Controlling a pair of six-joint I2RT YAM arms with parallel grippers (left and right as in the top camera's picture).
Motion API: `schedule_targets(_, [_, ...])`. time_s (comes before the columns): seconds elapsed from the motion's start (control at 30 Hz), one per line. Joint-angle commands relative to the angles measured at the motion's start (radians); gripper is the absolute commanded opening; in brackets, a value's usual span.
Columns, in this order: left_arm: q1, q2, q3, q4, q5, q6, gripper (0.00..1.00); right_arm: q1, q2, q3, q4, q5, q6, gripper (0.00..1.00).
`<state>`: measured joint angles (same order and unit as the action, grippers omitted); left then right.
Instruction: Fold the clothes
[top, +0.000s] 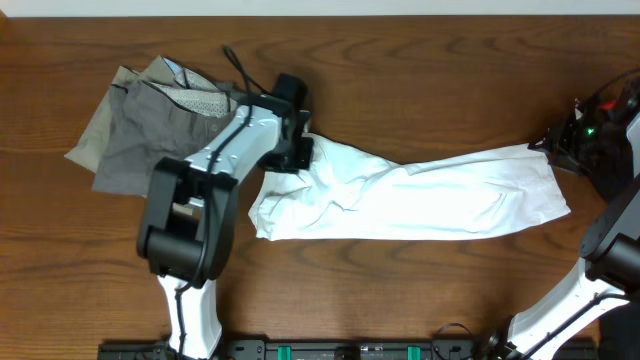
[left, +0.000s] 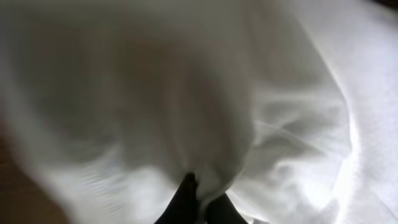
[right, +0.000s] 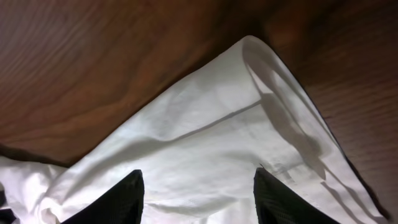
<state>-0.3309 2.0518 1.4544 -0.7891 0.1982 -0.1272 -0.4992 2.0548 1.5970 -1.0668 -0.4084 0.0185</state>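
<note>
A white T-shirt (top: 420, 195) lies stretched in a long band across the middle of the wooden table. My left gripper (top: 300, 150) sits at the shirt's left top end; in the left wrist view its fingers (left: 198, 202) are shut on a fold of the white cloth (left: 273, 112). My right gripper (top: 556, 142) is at the shirt's right top corner; in the right wrist view its fingers (right: 198, 186) are part open over the white cloth (right: 205, 149). Grey-khaki trousers (top: 135, 135) with a patterned lining lie crumpled at the far left. No black garment shows.
The wooden table (top: 420, 80) shows bare wood behind and in front of the shirt. The arm bases stand at the table's front edge, the left one (top: 190, 320) and the right one (top: 560, 320).
</note>
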Motion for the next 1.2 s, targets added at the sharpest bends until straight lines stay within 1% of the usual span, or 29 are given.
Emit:
schedule_targets(0.0, [0.041, -0.075, 0.001, -0.006, -0.061, -0.009, 0.06, 0.011, 0.001, -0.003, 0.002, -0.009, 0.014, 0.55])
schedule_targets(0.03, [0.050, -0.080, 0.001, -0.005, -0.061, -0.010, 0.06, 0.011, 0.001, -0.003, 0.002, -0.009, 0.014, 0.55])
schedule_targets(0.07, [0.057, -0.081, 0.001, -0.005, -0.060, -0.010, 0.11, 0.011, 0.001, -0.003, 0.002, -0.009, 0.014, 0.55])
schedule_targets(0.13, [0.066, -0.080, 0.001, -0.012, -0.060, -0.009, 0.38, 0.011, 0.001, -0.003, 0.002, -0.010, 0.014, 0.55])
schedule_targets(0.17, [0.066, -0.080, 0.001, -0.018, -0.061, -0.009, 0.39, 0.011, 0.001, -0.003, 0.002, -0.010, 0.014, 0.55])
schedule_targets(0.37, [0.066, -0.081, 0.001, -0.034, -0.055, -0.010, 0.39, 0.010, 0.001, -0.003, 0.002, -0.007, 0.009, 0.56])
schedule_targets(0.5, [0.065, -0.081, 0.001, -0.035, -0.008, -0.009, 0.46, 0.006, 0.001, -0.003, 0.014, 0.018, -0.024, 0.57])
schedule_targets(0.6, [0.065, -0.081, 0.001, -0.034, -0.008, -0.009, 0.47, 0.003, 0.001, -0.003, 0.030, 0.096, -0.017, 0.57])
schedule_targets(0.7, [0.065, -0.081, 0.001, -0.032, -0.008, -0.005, 0.47, 0.002, 0.001, -0.005, 0.043, 0.108, 0.026, 0.56])
schedule_targets(0.83, [0.065, -0.081, 0.001, -0.027, -0.008, -0.005, 0.47, 0.004, 0.001, -0.041, 0.073, 0.184, 0.056, 0.56])
schedule_targets(0.97, [0.065, -0.081, 0.001, -0.028, -0.008, -0.005, 0.47, 0.003, 0.001, -0.102, 0.099, 0.177, 0.055, 0.55])
schedule_targets(1.1, [0.065, -0.080, 0.001, -0.027, -0.008, -0.005, 0.47, 0.003, 0.001, -0.137, 0.089, 0.177, 0.055, 0.54])
schedule_targets(1.17, [0.065, -0.080, 0.001, -0.024, -0.007, -0.005, 0.47, 0.003, 0.001, -0.148, 0.087, 0.178, 0.060, 0.52])
